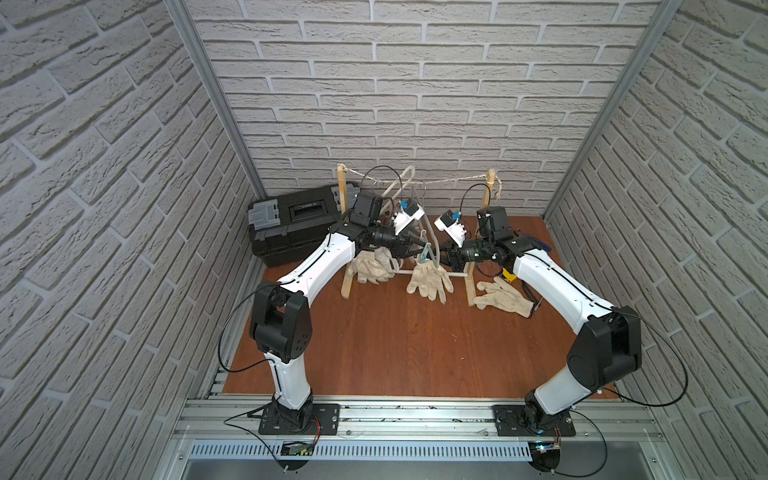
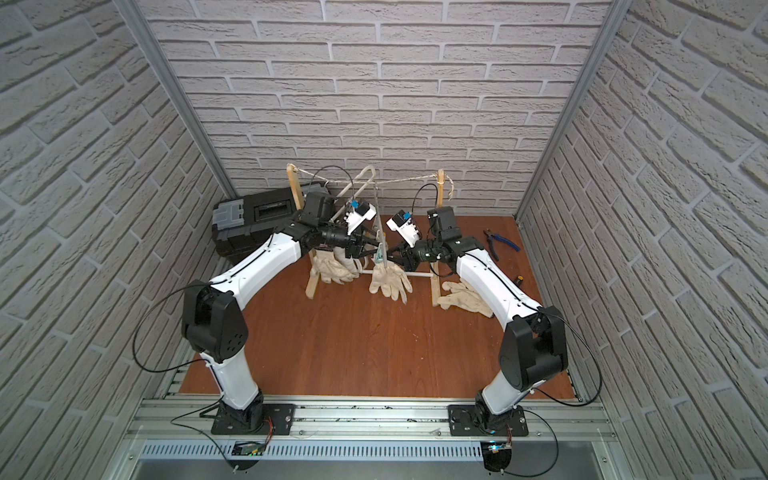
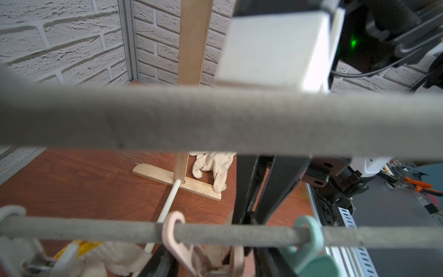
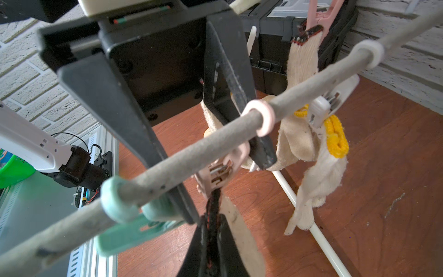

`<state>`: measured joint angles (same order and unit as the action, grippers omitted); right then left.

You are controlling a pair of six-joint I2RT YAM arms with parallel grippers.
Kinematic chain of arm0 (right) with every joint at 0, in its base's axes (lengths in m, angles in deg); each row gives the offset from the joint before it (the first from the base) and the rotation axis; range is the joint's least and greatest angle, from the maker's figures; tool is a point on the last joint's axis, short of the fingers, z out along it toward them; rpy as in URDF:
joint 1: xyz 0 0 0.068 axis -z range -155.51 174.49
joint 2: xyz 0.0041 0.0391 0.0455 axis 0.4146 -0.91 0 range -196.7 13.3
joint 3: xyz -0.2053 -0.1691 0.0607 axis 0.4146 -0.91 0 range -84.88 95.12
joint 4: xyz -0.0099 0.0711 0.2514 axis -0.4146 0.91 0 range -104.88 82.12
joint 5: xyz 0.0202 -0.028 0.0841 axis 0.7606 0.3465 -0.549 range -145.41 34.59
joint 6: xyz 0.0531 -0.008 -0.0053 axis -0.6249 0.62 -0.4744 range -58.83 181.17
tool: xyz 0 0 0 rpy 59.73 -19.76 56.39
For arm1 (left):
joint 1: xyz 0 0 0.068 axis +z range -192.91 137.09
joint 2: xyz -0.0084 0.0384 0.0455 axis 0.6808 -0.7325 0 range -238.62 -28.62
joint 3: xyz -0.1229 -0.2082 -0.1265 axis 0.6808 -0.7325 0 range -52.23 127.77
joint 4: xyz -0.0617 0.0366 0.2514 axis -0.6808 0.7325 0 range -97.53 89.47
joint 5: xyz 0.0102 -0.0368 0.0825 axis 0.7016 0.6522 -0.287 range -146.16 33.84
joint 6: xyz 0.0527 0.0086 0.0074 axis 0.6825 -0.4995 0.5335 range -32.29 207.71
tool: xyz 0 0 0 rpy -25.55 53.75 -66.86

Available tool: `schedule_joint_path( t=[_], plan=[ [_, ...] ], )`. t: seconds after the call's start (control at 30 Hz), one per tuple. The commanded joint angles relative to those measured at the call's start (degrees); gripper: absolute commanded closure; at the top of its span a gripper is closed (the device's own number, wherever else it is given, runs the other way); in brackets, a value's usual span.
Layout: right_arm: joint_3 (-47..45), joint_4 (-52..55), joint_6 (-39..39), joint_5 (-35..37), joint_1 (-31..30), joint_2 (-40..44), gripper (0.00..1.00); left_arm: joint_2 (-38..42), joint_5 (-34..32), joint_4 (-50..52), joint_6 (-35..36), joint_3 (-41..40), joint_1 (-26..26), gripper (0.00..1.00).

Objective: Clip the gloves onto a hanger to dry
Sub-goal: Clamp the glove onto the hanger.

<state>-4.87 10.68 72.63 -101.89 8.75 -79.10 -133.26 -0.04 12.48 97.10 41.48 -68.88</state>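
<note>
Three lots of gloves on my books. Item one, middle glove: hangs fingers-down from the pink clip on the hanger, whose grey padded bar is slung from the string between two wooden posts so that cloth dangles free to dry. My right gripper pinches its dark-trimmed cuff just under that clip, jaws nearly together on the knit; I judge this keeps the cuff fed into the clip's mouth. My left gripper stands with jaws apart, one finger either side of the pink clip, placed, I judge, to work its handles; whether the pads touch the plastic I cannot tell. Condition: off-white knit, limp, grey smudges on palm and fingers. Item two, yellow-cuffed glove: held by the white clip further along the same bar, cuff bunched at the clip, fingers drooping; in both top views a pale bundle hangs near the left post, and I take this glove to be part of it. Item three, loose glove: flat on the brown floor against the right post's foot, near my right arm, not yet hung. Spare: teal clip, nothing seen in it, by my reckoning the next berth.
</note>
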Motion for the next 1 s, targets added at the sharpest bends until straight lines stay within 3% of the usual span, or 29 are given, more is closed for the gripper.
schedule_joint_path(
  t=[0.0,0.2,0.5,0.67,0.77,0.87,0.97],
  plan=[
    [-0.65,-3.36,-0.48,1.11,0.19,0.38,0.82,1.97,-1.85,-0.37,0.51,-0.59,0.53,0.41],
    [-4.16,-3.22,-0.73,9.55,0.19,2.99,0.58,4.68,-8.27,2.63,1.60,-1.55,0.84,0.29],
    [-14.08,-1.89,-7.08,25.53,0.62,11.73,0.47,7.33,-17.14,8.47,1.87,-4.31,0.75,0.27],
    [-21.03,3.64,-19.93,41.02,3.63,17.37,0.44,10.33,-17.82,6.90,0.33,-8.95,-0.65,0.25],
    [-28.52,3.81,-28.97,46.06,8.16,21.92,0.40,12.23,-19.10,3.72,-1.26,-13.30,-2.65,0.24],
    [-34.33,4.60,-36.19,55.85,10.51,26.26,0.32,14.40,-21.37,-0.48,-3.48,-18.58,-4.57,0.23],
    [-37.19,4.83,-40.45,58.37,14.51,26.85,0.29,16.42,-23.62,-4.13,-5.89,-23.06,-6.37,0.20]
  ],
)
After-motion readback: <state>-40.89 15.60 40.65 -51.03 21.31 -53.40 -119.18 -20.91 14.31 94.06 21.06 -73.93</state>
